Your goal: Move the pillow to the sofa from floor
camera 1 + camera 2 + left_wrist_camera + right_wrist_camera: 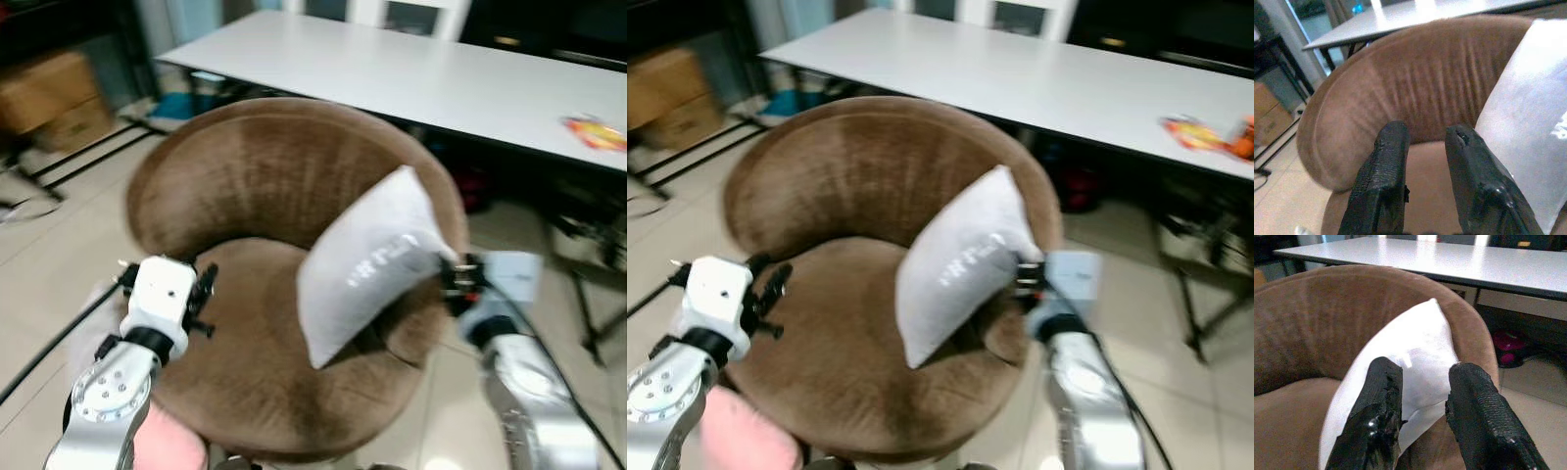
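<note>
Right tool (pixel 1422 396) beside pillow (pixel 367 259) on sofa (pixel 255 176)

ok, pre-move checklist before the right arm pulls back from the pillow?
1. Pillow on the sofa seat, not floor: ok.
2. Pillow settled: not ok, it stands tilted against the backrest.
3. Right gripper jaws released: ok, apart, with the pillow corner between them; contact cannot tell.
4. Left gripper free: ok, jaws apart over the seat, holding nothing.
5. Retreat path behind the right arm: cannot tell.
</note>
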Motion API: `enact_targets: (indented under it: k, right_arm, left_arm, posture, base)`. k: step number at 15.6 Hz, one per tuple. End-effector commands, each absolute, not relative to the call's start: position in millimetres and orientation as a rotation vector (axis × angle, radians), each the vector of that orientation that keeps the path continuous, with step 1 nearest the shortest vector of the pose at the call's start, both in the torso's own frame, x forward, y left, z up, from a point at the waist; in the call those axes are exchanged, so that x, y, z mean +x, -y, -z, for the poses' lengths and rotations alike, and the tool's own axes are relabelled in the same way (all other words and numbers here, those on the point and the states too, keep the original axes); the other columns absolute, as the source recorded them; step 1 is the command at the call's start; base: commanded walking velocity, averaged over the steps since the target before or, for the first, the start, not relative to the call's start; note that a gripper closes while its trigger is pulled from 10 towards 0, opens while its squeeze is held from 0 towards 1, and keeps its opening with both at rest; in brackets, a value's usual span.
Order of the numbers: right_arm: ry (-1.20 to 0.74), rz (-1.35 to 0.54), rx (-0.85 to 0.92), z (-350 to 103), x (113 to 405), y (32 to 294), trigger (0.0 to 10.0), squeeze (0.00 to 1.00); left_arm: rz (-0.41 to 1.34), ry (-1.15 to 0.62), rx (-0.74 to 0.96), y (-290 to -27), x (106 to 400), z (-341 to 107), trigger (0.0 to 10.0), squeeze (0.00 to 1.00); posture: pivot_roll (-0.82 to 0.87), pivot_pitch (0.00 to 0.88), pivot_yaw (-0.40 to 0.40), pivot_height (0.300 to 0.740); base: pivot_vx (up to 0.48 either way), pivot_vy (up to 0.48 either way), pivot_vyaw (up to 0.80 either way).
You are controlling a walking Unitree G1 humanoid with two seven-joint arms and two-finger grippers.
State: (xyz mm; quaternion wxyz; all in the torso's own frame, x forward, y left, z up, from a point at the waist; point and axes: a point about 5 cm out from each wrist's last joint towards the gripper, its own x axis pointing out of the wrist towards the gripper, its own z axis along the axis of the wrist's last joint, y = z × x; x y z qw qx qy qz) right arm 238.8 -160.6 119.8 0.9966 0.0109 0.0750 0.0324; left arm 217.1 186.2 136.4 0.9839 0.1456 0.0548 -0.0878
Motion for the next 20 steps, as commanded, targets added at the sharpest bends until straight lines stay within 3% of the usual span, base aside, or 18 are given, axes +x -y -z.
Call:
enact_targets:
  k: [1,13,14,15,17,20]
  right_arm:
    - [-0.124,-0.070,-0.016,-128.4,242.0,158.4,10.0,0.00]
    - [-0.204,-0.050,-0.010,-125.0,244.9,162.3,10.0,0.00]
    - [-0.191,-0.043,-0.027,-125.4,243.3,164.9,10.0,1.00]
    - [-0.163,-0.053,-0.100,-128.6,243.8,166.5,10.0,1.00]
    - [-0.142,-0.109,-0.086,-132.1,243.3,164.0,10.0,1.00]
    - [-0.149,-0.117,0.043,-134.3,243.8,160.0,10.0,1.00]
  left_arm:
    - [0.166,-0.121,0.293,-188.5,218.2,-133.1,10.0,0.00]
    - [0.129,-0.123,0.301,-194.8,216.7,-132.3,10.0,0.00]
    - [0.128,-0.124,0.303,-195.3,216.7,-132.2,10.0,0.00]
    - [0.124,-0.123,0.302,-196.4,216.8,-132.7,10.0,0.00]
    - [0.116,-0.121,0.310,-197.6,217.1,-133.5,10.0,0.00]
    - [0.104,-0.101,0.306,-199.2,217.5,-137.3,10.0,0.00]
  posture:
    - [-0.04,0.000,-0.003,0.740]
    - [-0.03,0.000,-0.022,0.740]
    - [-0.03,0.000,-0.021,0.740]
    - [-0.03,0.000,-0.020,0.740]
    - [-0.03,0.000,-0.020,0.740]
    - [-0.02,0.000,-0.023,0.740]
  base:
    - [0.000,0.000,0.00]
    - [-0.266,0.000,0.00]
    - [-0.322,0.000,0.00]
    - [-0.266,0.000,0.00]
    - [0.000,0.000,0.40]
    - [0.000,0.000,0.80]
